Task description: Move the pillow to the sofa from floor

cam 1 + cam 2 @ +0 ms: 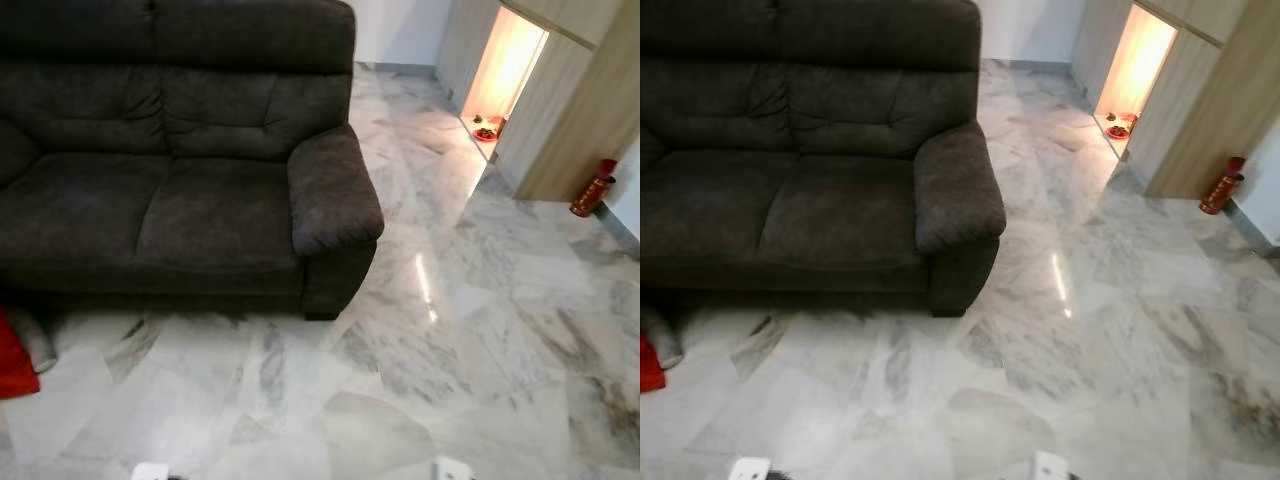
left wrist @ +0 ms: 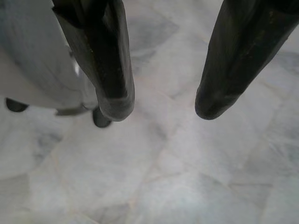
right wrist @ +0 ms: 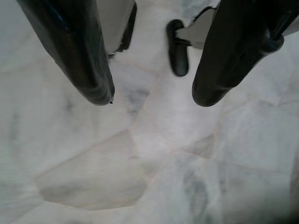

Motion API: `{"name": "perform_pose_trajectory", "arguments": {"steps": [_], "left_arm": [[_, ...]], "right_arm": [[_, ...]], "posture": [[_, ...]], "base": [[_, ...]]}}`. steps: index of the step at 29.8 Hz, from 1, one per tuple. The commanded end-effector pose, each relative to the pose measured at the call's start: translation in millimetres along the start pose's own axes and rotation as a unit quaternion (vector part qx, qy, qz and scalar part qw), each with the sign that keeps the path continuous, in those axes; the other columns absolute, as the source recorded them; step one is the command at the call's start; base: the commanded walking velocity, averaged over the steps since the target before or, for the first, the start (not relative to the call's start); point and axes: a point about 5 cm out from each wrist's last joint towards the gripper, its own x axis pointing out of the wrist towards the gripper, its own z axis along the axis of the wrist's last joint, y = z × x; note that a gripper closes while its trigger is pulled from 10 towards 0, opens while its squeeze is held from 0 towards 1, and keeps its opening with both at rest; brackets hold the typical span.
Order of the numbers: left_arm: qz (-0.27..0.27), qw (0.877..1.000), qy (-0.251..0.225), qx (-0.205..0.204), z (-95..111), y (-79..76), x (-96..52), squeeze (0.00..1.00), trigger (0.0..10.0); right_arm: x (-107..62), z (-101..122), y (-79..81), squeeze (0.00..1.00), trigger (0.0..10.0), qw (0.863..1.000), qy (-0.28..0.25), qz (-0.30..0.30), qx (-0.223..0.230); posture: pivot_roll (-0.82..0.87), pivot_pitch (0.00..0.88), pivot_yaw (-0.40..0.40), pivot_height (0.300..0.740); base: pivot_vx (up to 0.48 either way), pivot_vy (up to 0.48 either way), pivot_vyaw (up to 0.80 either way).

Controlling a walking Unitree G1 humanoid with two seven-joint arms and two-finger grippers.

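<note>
Both end effectors, left and right, are hanging wide and empty over the floor. Pillow is probably the red thing lying at the sofa's left end. The robot should be turning left to centre it first.

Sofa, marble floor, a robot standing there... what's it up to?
Nothing is being handled right now. The robot faces a dark sofa on a marble floor. Its left gripper and right gripper both hang open over bare floor, holding nothing. At the far left edge, in front of the sofa, something red lies on the floor beside a grey thing; whether either is the pillow is unclear. The sofa seat holds no pillow.
</note>
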Motion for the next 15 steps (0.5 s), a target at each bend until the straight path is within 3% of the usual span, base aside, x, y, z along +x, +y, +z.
{"name": "perform_pose_trajectory", "arguments": {"steps": [1,15], "left_arm": [[-0.006,1.0,0.012,-0.006,-7.2,-4.4,-0.7,0.0,10.0],[-0.007,1.0,0.012,-0.006,-7.6,-4.6,-0.8,0.0,10.0]], "right_arm": [[-2.6,-3.7,-11.9,0.0,10.0,1.0,0.004,-0.017,0.0],[-2.5,-4.0,-11.4,0.0,10.0,1.0,0.006,-0.017,-0.006]], "posture": [[0.08,0.083,-0.012,0.74],[0.08,0.084,-0.013,0.74]], "base": [[0.0,0.375,0.0],[0.0,0.373,0.0]]}}
